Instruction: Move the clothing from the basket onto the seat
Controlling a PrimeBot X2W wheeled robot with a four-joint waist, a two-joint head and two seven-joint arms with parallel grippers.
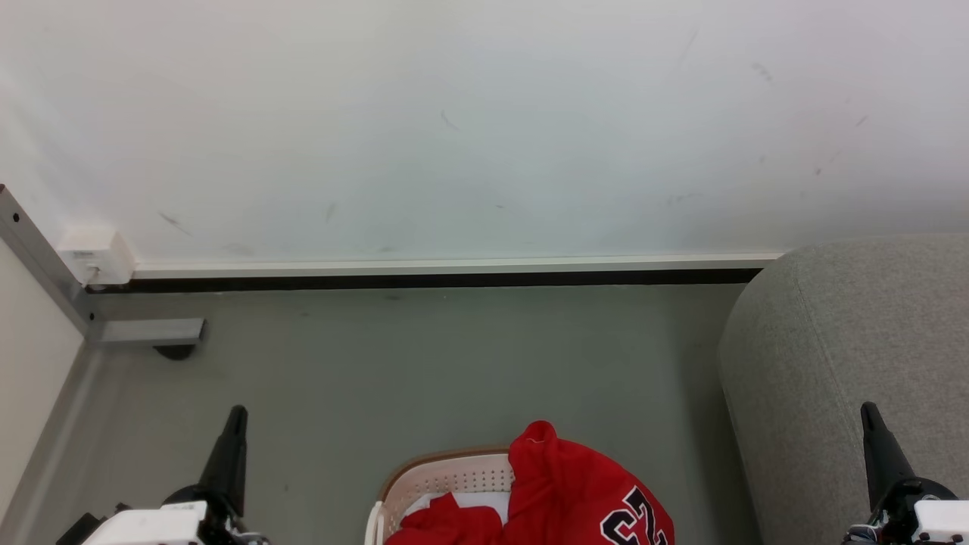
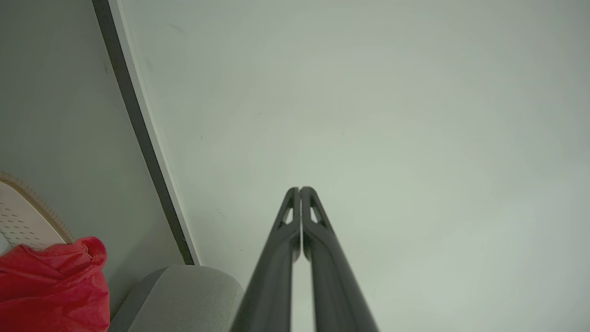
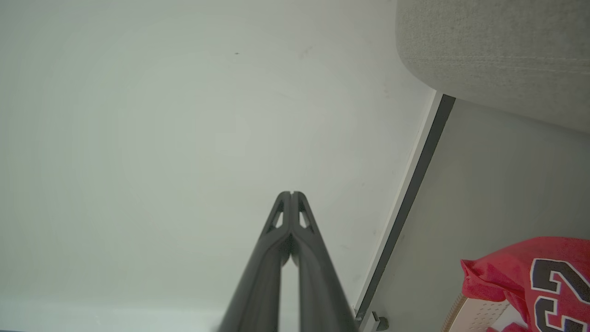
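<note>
The red clothing (image 1: 560,492) is heaped in the cream basket (image 1: 443,477) at the bottom middle of the head view, a jersey with a black-and-white "23" spilling over the right rim. The grey seat (image 1: 848,356) stands to the right of the basket. My left gripper (image 1: 236,412) is shut and empty at the lower left, well left of the basket. My right gripper (image 1: 868,409) is shut and empty at the lower right, in front of the seat. In the left wrist view the left gripper (image 2: 300,189) points at the wall, with clothing (image 2: 50,281), basket (image 2: 27,216) and seat (image 2: 184,295) low left. The right gripper (image 3: 292,193) also faces the wall; the jersey (image 3: 534,276) and seat (image 3: 498,55) lie on its right.
A white wall (image 1: 484,129) with a pale baseboard (image 1: 454,266) runs across behind the grey floor (image 1: 424,363). At the left a metal frame foot (image 1: 151,331) and a small white box (image 1: 97,256) sit by the corner.
</note>
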